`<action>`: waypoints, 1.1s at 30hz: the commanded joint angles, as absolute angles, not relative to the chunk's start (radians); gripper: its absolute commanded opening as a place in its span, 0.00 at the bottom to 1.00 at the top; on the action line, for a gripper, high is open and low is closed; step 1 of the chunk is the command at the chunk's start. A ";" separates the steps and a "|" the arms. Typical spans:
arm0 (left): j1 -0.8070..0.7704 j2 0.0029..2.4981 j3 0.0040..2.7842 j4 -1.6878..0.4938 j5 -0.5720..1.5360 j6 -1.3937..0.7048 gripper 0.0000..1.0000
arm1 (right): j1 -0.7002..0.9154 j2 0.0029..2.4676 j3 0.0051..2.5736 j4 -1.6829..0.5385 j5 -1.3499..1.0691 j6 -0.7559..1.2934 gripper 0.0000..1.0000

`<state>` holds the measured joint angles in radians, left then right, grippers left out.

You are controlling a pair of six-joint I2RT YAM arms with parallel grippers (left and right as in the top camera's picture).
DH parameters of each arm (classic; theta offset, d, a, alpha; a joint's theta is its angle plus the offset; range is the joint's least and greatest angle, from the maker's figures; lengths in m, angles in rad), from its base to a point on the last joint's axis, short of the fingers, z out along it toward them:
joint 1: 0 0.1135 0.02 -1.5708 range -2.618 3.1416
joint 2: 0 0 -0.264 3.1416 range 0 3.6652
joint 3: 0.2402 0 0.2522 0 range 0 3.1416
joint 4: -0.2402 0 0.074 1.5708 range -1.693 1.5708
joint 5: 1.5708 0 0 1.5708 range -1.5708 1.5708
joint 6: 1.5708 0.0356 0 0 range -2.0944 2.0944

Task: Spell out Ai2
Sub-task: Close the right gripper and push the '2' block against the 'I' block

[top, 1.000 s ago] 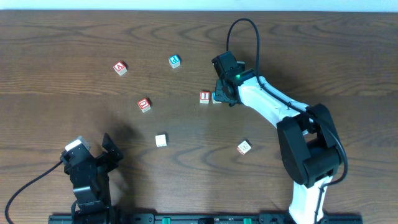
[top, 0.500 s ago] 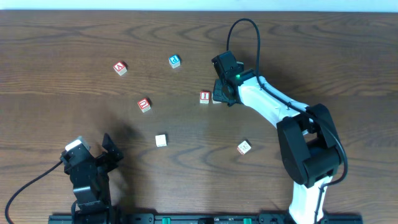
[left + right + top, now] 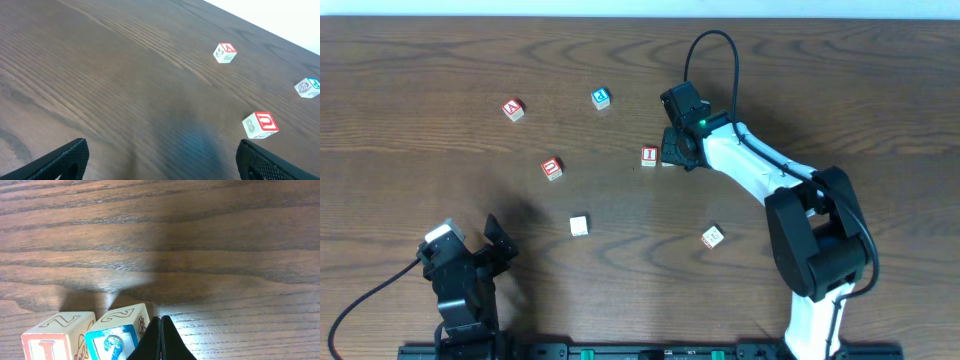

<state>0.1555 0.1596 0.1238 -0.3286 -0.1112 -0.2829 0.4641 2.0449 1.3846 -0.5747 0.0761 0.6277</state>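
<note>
A red "A" block (image 3: 513, 109) lies at the far left and also shows in the left wrist view (image 3: 224, 52). A red "I" block (image 3: 649, 156) sits mid-table with a blue "2" block (image 3: 666, 158) close to its right side. In the right wrist view the "I" block (image 3: 57, 336) and the "2" block (image 3: 117, 330) stand side by side. My right gripper (image 3: 678, 150) is shut and empty, its tips (image 3: 161, 332) against the right side of the "2" block. My left gripper (image 3: 160, 165) is open and empty over bare table at the near left (image 3: 485, 250).
A red block (image 3: 552, 168) lies left of centre and shows in the left wrist view (image 3: 260, 125). A blue block (image 3: 601, 98) lies at the back, also in the left wrist view (image 3: 307, 86). A pale block (image 3: 579, 226) and another block (image 3: 712, 237) lie nearer the front.
</note>
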 commanded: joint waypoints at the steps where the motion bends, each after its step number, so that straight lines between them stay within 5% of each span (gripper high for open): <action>1: 0.159 0.155 0.102 -0.335 -0.111 -0.265 0.95 | 0.468 2.056 1.388 -0.572 0.069 0.654 0.01; 33: 0.159 0.155 0.102 -0.335 -0.112 -0.265 0.95 | 0.486 2.056 1.388 -0.549 0.066 0.657 0.01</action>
<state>0.1555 0.1596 0.1238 -0.3286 -0.1112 -0.2829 0.4763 2.0449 1.3846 -0.5526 0.0662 0.6468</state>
